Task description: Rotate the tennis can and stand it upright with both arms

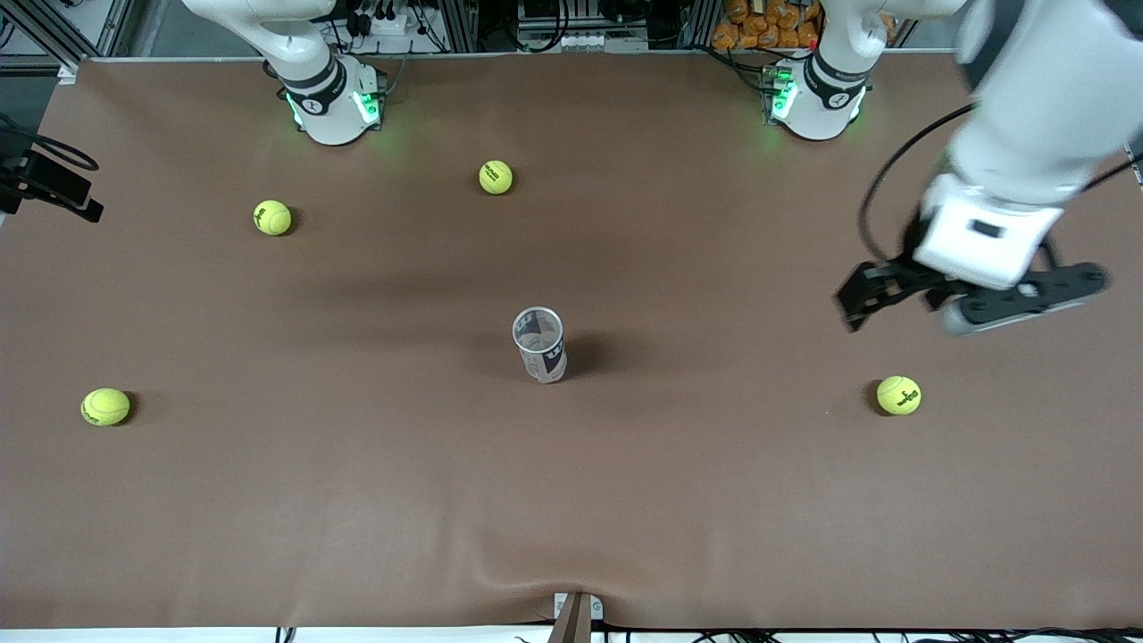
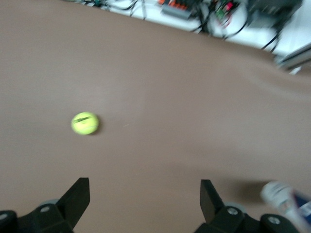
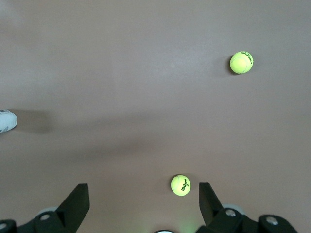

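On my table (image 1: 625,500) I count four yellow tennis balls: one (image 1: 496,177) between my two bases, one (image 1: 272,217) near my right arm's base, one (image 1: 105,406) at my right arm's end, one (image 1: 898,395) at my left arm's end. There is one tennis can (image 1: 540,344), standing upright.

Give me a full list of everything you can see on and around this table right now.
tennis can: one, clear with navy label, upright at the middle of the table.
tennis balls: four, yellow; two nearer the arm bases, one toward the right arm's end, one toward the left arm's end.
table: one, brown cover.
left gripper: black, fingers open, holding nothing, up over the table's left-arm end above a ball.
right gripper: black, fingers open, holding nothing, above the table near a ball; seen in its wrist view and at the front view's left edge.
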Robot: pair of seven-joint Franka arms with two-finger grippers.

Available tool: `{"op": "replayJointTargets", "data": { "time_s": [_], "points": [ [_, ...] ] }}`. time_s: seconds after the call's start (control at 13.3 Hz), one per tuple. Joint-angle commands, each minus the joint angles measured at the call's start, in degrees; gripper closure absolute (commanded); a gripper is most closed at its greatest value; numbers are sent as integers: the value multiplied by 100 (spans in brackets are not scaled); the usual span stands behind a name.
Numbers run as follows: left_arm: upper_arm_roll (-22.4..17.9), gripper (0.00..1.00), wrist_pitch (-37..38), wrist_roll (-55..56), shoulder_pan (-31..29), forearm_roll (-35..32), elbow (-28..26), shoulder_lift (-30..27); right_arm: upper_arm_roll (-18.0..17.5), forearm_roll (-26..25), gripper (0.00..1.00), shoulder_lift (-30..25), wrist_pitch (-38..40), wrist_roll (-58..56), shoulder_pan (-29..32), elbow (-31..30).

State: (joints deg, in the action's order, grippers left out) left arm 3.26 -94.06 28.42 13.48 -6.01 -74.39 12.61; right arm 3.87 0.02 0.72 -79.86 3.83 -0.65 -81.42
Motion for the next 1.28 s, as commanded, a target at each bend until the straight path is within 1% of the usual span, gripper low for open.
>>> {"op": "replayJointTargets", "data": {
  "time_s": [0.0,0.23,0.53,0.68,0.83,0.98,1.2],
  "points": [
    [70,0,265,-879,-529,109,-417,-407,-26,68,0,-89,-3,57,29,-32],
    [70,0,152,-1320,-1022,485,-1128,-829,-26,60,0,-89,-3,66,29,-32],
    [78,0,160,-1348,-1050,653,-1814,-1356,-26,77,0,-81,-3,66,12,-32],
    [78,0,334,-1566,-1076,663,-1781,-1384,-26,68,0,-81,-3,66,12,-32],
    [17,0,450,-2075,-1084,654,-1641,-1349,-26,77,0,-81,-3,66,29,-32],
    [17,0,599,-2148,-1163,654,-1474,-1314,-26,68,0,-81,-3,57,29,-32],
    [8,0,608,-2130,-1164,645,-1464,-1323,-26,68,0,-81,-3,57,29,-32]
  ]
}}
